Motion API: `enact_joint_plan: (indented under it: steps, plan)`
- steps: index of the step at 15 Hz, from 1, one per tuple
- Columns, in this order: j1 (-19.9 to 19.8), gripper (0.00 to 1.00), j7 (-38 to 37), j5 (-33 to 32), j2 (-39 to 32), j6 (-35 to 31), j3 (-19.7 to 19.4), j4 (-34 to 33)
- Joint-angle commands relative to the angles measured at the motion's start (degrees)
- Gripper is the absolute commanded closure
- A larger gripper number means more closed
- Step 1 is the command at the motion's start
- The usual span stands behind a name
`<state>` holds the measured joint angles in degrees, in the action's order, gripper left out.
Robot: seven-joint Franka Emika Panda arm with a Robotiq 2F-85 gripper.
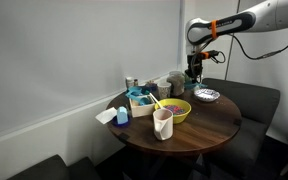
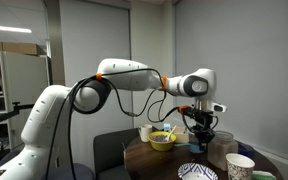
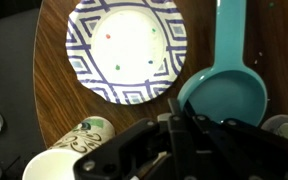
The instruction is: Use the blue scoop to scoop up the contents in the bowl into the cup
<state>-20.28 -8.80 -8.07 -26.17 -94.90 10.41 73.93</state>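
My gripper (image 1: 193, 72) (image 2: 197, 128) hangs above the back of the round table, between the yellow bowl (image 1: 172, 112) (image 2: 163, 140) and a patterned dish. In the wrist view its fingers (image 3: 176, 122) are pressed together at the rim of the blue scoop (image 3: 222, 95), which is lifted close to the camera. The scoop's handle points away from the fingers. The contact itself is partly hidden. The bowl holds purplish contents (image 1: 175, 107) and a light-coloured spoon (image 1: 156, 102). The off-white cup (image 1: 163, 124) stands in front of the bowl.
A white dish with blue pattern (image 3: 124, 45) (image 1: 206, 95) lies beside the gripper. Paper cups (image 3: 79, 140) (image 2: 240, 164) stand near it. A blue tray and carton (image 1: 136, 102) stand at the table's left side. Dark sofa seats surround the table (image 1: 214, 125).
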Motion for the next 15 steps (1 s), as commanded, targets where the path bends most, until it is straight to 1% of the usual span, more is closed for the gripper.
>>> enact_joint_plan:
  steps: [1, 2, 3, 4, 5, 9, 11, 15]
  plan:
    - [4.59, 0.95, 1.25, 2.95, 0.65, -0.41, -6.53, 0.62]
    - [4.62, 0.95, 0.96, 2.98, 1.00, -0.49, -6.52, 1.10]
    - [4.69, 0.99, 0.77, 3.00, 1.37, -0.52, -6.48, 1.41]
    - [5.52, 0.99, 1.35, 1.62, 1.86, 1.51, -7.52, 1.76]
    - [6.42, 0.99, 1.82, 1.08, 2.59, 2.16, -9.15, 2.91]
    - [8.58, 0.99, 1.59, 0.67, 4.73, 3.22, -14.01, 7.16]
    - [8.51, 0.99, 0.25, 1.25, 5.61, 1.41, -15.72, 9.36]
    - [8.50, 0.99, 0.40, 1.59, 5.88, -2.08, -17.57, 12.79]
